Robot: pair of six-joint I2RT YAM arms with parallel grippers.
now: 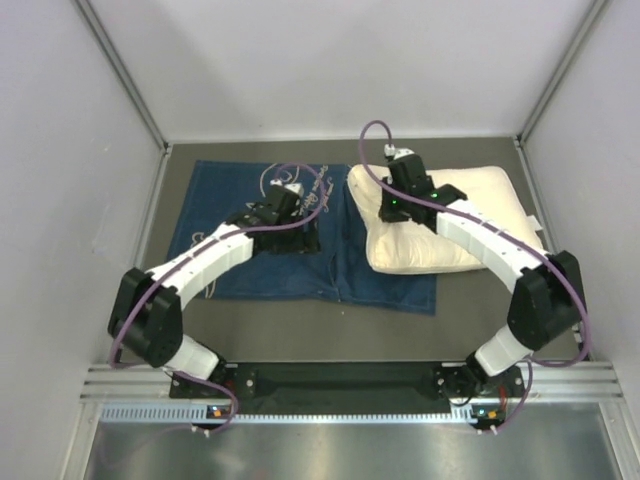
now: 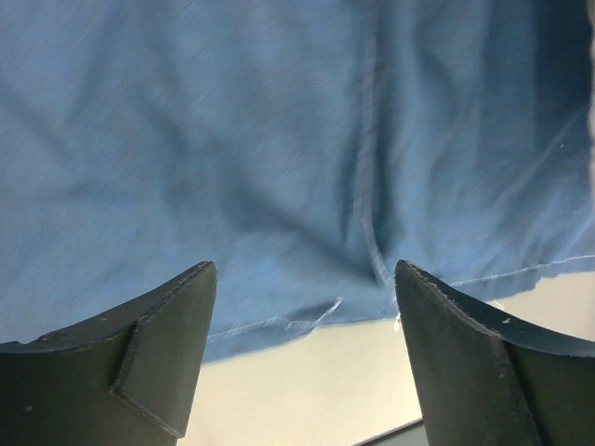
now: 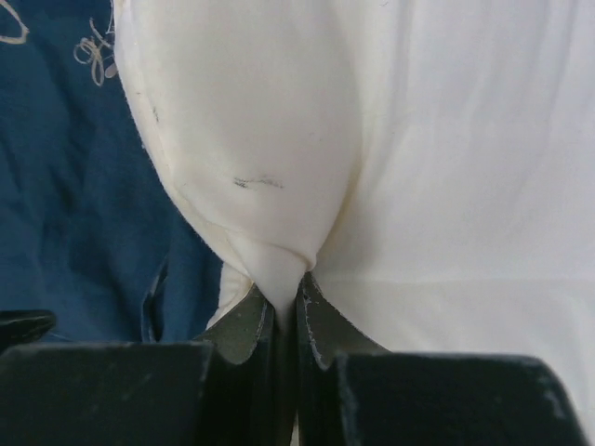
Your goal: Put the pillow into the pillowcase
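The right hand (image 3: 284, 302) is pinched tight on a fold at the pillow (image 1: 470, 215)'s left end, probably to drag it toward the pillowcase (image 1: 225, 215) lying flat partly beneath it. The left hand (image 2: 305, 279) gapes wide over that fabric's hem, seemingly to lift it. Both things lie on a dark counter (image 1: 300, 320) between plain white walls (image 1: 330, 60).

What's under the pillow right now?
The right end of the pillowcase shows beneath the pillow along its left and near edges; bare table lies past its right side. How far the case runs underneath is covered. The right hand pinches the pillow's left edge.
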